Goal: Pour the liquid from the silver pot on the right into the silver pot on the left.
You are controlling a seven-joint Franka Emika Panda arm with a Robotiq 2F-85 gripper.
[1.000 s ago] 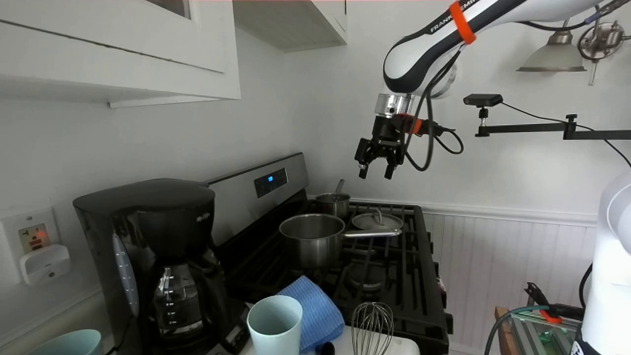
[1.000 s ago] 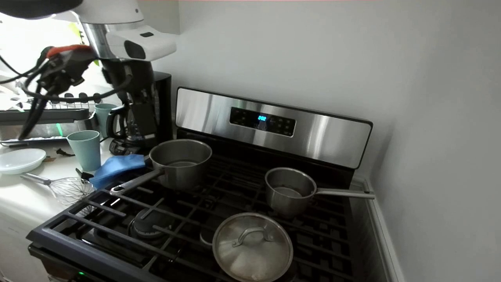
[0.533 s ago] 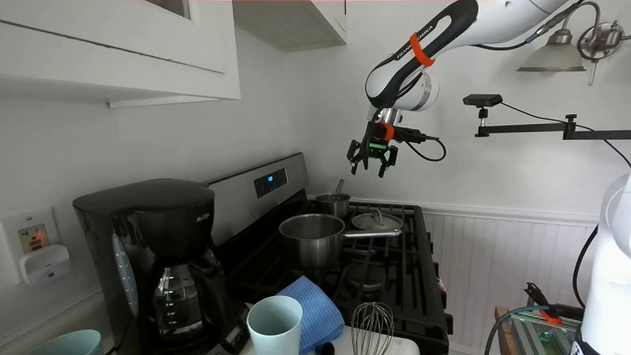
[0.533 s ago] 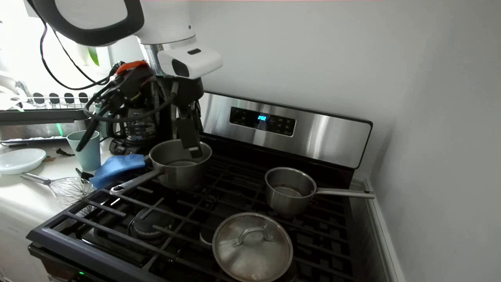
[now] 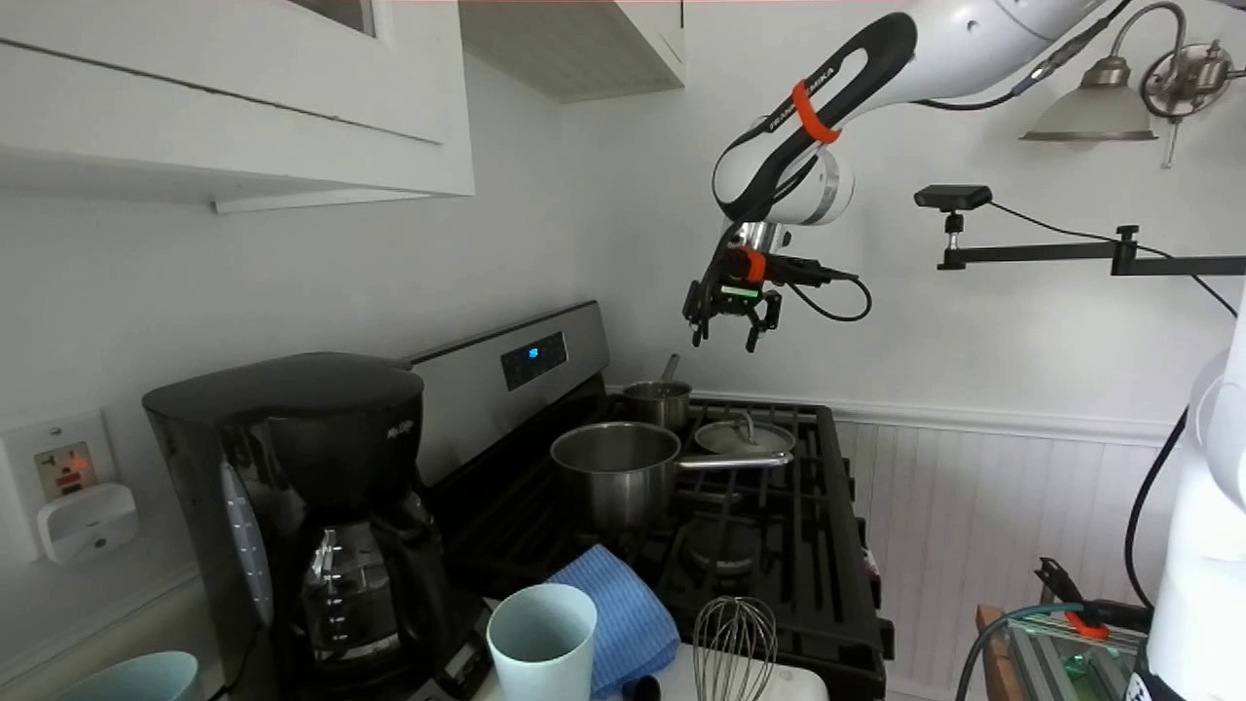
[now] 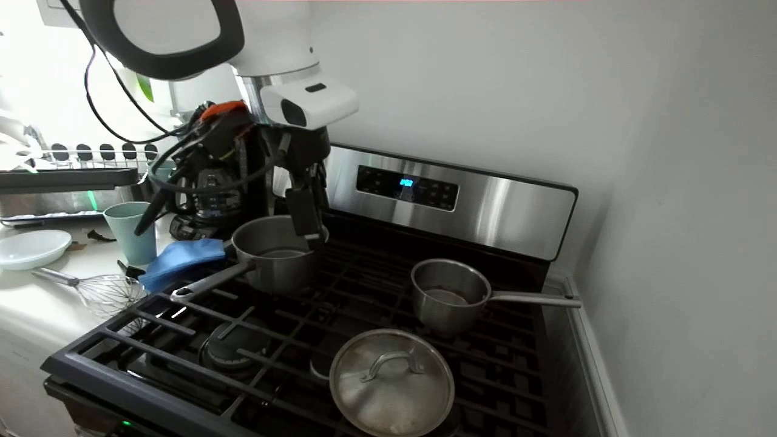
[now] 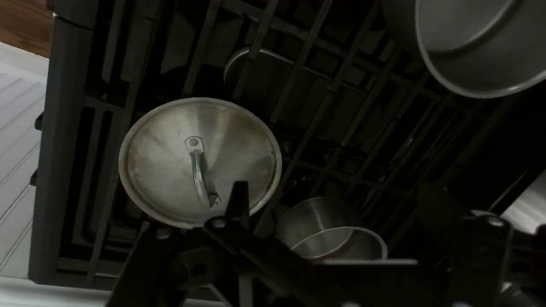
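The small silver pot on the right (image 6: 449, 312) stands upright at the stove's back right, its handle pointing toward the side wall. It also shows in an exterior view (image 5: 658, 407) and in the wrist view (image 7: 320, 217), partly behind my gripper. The larger silver pot on the left (image 6: 279, 273) stands upright; it also shows in an exterior view (image 5: 619, 482) and at the wrist view's upper right (image 7: 477, 81). I cannot tell how much liquid either holds. My gripper (image 5: 725, 341) is open and empty, above the stove and apart from both pots; it also shows in an exterior view (image 6: 311, 233).
A silver lid with a loop handle (image 6: 394, 388) lies on the stove grates (image 6: 182, 358) before the small pot. A coffee maker (image 5: 292, 438), blue cloth (image 5: 618, 613), pale cup (image 5: 543, 643) and whisk (image 5: 735, 643) stand beside the stove. The control panel (image 6: 516, 218) rises behind.
The arm has swung over the stove and dropped a little, moving from beside the large pot toward the small pot's side. The gripper stays open. Pots and lid have not moved.
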